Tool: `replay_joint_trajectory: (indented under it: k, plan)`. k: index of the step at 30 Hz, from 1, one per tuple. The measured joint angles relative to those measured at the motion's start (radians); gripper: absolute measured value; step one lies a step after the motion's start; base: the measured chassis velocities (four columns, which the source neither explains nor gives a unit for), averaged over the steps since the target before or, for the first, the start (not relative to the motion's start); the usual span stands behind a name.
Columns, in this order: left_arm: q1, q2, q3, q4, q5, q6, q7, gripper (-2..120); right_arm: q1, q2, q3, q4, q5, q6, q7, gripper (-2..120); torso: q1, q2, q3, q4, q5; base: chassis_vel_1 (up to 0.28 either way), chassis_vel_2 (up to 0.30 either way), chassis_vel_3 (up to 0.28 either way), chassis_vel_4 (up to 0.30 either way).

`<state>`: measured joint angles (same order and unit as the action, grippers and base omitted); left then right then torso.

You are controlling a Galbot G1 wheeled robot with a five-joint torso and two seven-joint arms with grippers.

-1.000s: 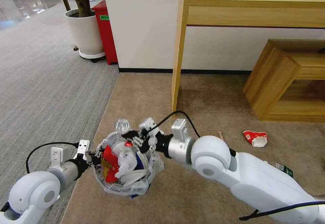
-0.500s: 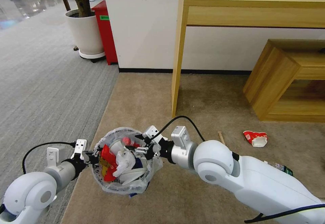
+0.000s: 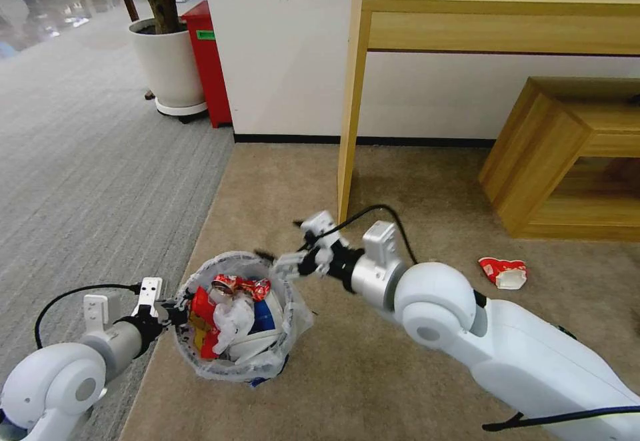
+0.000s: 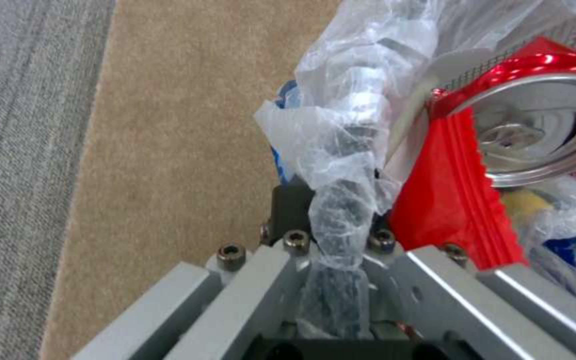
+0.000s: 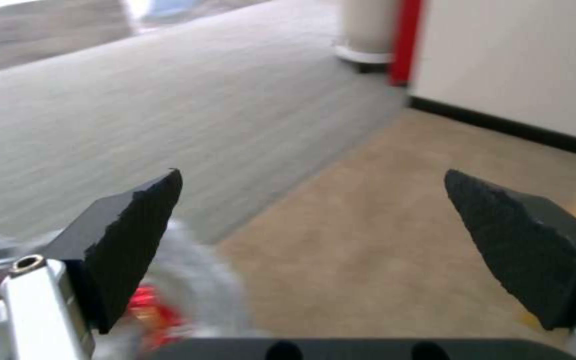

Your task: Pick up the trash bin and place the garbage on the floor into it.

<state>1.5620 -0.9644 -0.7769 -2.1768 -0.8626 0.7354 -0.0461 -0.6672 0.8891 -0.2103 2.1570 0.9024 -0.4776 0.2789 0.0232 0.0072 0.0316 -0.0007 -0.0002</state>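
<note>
Your left hand [image 3: 175, 309] is clenched on the rim of the trash bin [image 3: 233, 321], pinching the crinkly bag liner [image 4: 341, 200] along with it, so the bin hangs tilted above the tan carpet with its mouth facing your right arm, presumably so each piece can be dropped straight in. Your right hand [image 3: 280, 262] hovers just past the bin's far rim with its fingers [image 5: 135, 220] spread wide and nothing between them. The bin is nearly full: a crushed red can [image 3: 233, 285] lies on top, beside a red wrapper [image 3: 200, 307], a crumpled white wrapper [image 3: 233, 317], and something blue. A red-white paper cup [image 3: 503, 272] lies on the carpet near the low wooden shelf [image 3: 533, 161], well apart from the bin, so you aren't done.
</note>
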Motion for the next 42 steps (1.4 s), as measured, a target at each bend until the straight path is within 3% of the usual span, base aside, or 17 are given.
replay_joint_trajectory:
  k: [1,4,6,8,9,12,16,23,30,33,35,39,42]
  plan:
    - [0.000,0.000,0.000,0.000,0.000,0.000,0.000,0,0.000,0.000,0.000,0.000,0.000,0.000,0.000,100,0.000,0.000,0.000,0.0000,0.0000,0.000,0.000,0.000,0.000]
    - [0.011,-0.017,-0.004,-0.009,0.011,0.000,0.005,0,-0.169,0.003,0.150,-0.026,-0.107,0.031,-0.006,100,0.000,0.000,0.000,-0.0003,0.0002,0.000,0.000,0.000,0.000]
    - [0.012,-0.020,-0.005,-0.010,0.012,0.000,0.006,0,-0.207,0.006,0.182,-0.030,-0.125,0.033,-0.009,100,0.000,0.000,0.000,-0.0003,0.0003,0.000,0.000,0.000,0.000]
    - [0.017,-0.028,-0.007,-0.017,0.016,0.000,0.007,0,-0.304,0.015,0.277,-0.035,-0.176,0.035,-0.021,100,0.000,0.000,0.000,-0.0004,0.0001,0.000,0.000,0.000,0.000]
    - [0.017,-0.028,-0.007,-0.017,0.016,0.000,0.007,0,-0.304,0.015,0.277,-0.035,-0.176,0.035,-0.021,100,0.000,0.000,0.000,-0.0004,0.0001,0.000,0.000,0.000,0.000]
    - [0.031,-0.042,-0.014,-0.028,0.040,0.000,0.024,0,-0.459,0.034,0.417,-0.054,-0.303,0.063,-0.081,100,0.000,0.000,0.000,-0.0001,0.0000,0.000,0.000,0.000,0.000]
    - [0.040,-0.046,-0.017,-0.036,0.055,0.000,0.036,0,-0.545,0.051,0.481,-0.068,-0.357,0.088,-0.112,100,0.000,0.000,0.000,0.0000,0.0002,0.000,0.000,0.000,0.000]
    - [0.048,-0.054,-0.011,-0.049,0.073,0.000,0.050,0,-0.629,0.080,0.546,-0.073,-0.384,0.111,-0.129,100,0.000,0.000,0.000,-0.0001,-0.0001,-0.081,-0.074,0.065,0.073]
    - [0.062,-0.062,-0.017,-0.052,0.088,0.000,0.065,0,-0.622,0.092,0.557,-0.099,-0.380,0.139,-0.146,100,0.000,0.000,0.000,0.0000,-0.0006,-0.216,-0.193,0.209,0.197]
    - [0.068,-0.063,-0.021,-0.057,0.090,0.000,0.068,0,-0.622,0.097,0.557,-0.108,-0.377,0.147,-0.155,100,0.000,0.000,0.000,-0.0002,0.0010,-0.241,-0.252,0.224,0.254]
    - [0.071,-0.064,-0.022,-0.061,0.091,0.000,0.070,0,-0.624,0.102,0.556,-0.115,-0.375,0.152,-0.160,100,0.000,0.000,0.000,0.0000,-0.0008,-0.250,-0.271,0.242,0.250]
    - [0.075,-0.066,-0.023,-0.065,0.094,0.000,0.071,0,-0.627,0.106,0.552,-0.123,-0.374,0.157,-0.163,100,0.000,0.000,0.000,0.0001,0.0008,-0.243,-0.261,0.257,0.251]
    - [0.075,-0.068,-0.022,-0.066,0.096,0.000,0.075,0,-0.627,0.106,0.552,-0.124,-0.374,0.158,-0.163,100,0.000,0.000,0.000,0.0003,-0.0006,-0.297,-0.297,0.287,0.310]
